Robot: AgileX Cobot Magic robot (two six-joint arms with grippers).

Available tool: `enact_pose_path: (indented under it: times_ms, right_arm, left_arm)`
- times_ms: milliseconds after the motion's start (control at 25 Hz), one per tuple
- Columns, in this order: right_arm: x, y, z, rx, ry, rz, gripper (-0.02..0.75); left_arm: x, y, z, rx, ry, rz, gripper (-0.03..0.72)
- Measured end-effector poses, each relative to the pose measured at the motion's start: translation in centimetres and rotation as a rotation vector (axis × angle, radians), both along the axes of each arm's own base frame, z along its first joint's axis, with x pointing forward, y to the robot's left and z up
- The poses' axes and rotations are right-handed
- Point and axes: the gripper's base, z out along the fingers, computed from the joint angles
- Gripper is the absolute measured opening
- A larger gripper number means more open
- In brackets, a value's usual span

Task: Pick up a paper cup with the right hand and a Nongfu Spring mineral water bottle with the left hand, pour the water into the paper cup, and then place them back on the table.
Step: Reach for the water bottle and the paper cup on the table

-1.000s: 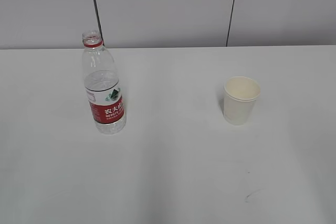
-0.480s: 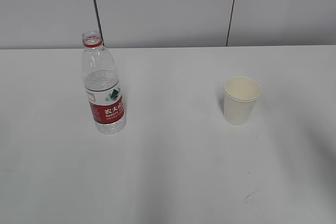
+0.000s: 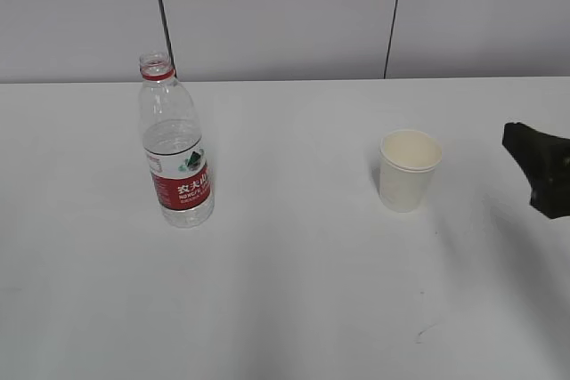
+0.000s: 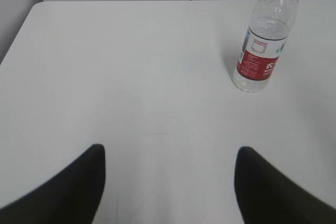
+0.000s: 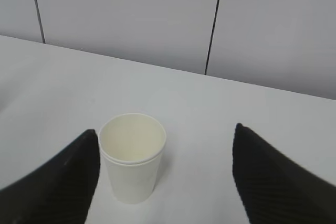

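A white table (image 3: 294, 291) fills the frame below grey wall panels; the paper cup (image 3: 408, 170) stands centre-right, the right hand (image 3: 538, 169) at the right edge nearby, spread wide and empty; the Nongfu Spring mineral water bottle (image 3: 175, 143) stands upright at left; only the left wrist view shows the left hand (image 4: 168, 187), parted, empty, bottle at upper right.

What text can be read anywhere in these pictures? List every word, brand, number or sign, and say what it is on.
"农夫山" in white characters on the red label of the bottle; the rest of the brand name turns out of sight.
A line of small white print below those characters: too small to read.
Fine print on the label's white panel in the left wrist view: blurred.
Cup: plain, no text.
Table: no text.
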Motion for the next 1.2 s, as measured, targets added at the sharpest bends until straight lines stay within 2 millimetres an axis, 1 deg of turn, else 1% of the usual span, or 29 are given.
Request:
enact_pose_path:
  times_ms: [160, 320, 400, 560, 840, 920, 1040, 1120, 1200]
  right_arm:
    - [1.4, 0.3, -1.8, 0.018, -0.058, 0.004, 0.582]
    - [2.6, 0.5, -3.0, 0.034, -0.118, 0.006, 0.582]
    - [2.9, 0.5, -3.7, 0.039, -0.120, 0.007, 0.582]
    - [3.2, 0.6, -4.6, 0.047, -0.094, 0.005, 0.582]
    - [3.1, 0.6, -5.4, 0.047, -0.060, 0.004, 0.582]
    - [3.1, 0.6, -5.5, 0.047, -0.059, 0.004, 0.582]
    - [3.1, 0.6, -5.5, 0.047, -0.060, 0.004, 0.582]
    - [3.1, 0.6, -5.5, 0.047, -0.060, 0.004, 0.582]
    - [3.1, 0.6, -5.5, 0.047, -0.060, 0.004, 0.582]
  left_arm:
    - [0.0, 0.0, 0.0, 0.000, 0.000, 0.000, 0.465]
    - [0.0, 0.0, 0.0, 0.000, 0.000, 0.000, 0.465]
    - [0.0, 0.0, 0.0, 0.000, 0.000, 0.000, 0.465]
    - [0.0, 0.0, 0.0, 0.000, 0.000, 0.000, 0.465]
    - [0.0, 0.0, 0.1, 0.003, -0.009, 0.002, 0.465]
    - [-0.2, 0.0, 1.2, 0.001, -0.079, 0.002, 0.465]
    - [-0.3, 0.1, 4.1, 0.007, -0.287, 0.009, 0.465]
    - [0.6, 0.1, 5.7, 0.010, -0.389, 0.012, 0.465]
    - [2.1, 0.1, 6.7, -0.005, -0.440, 0.008, 0.465]
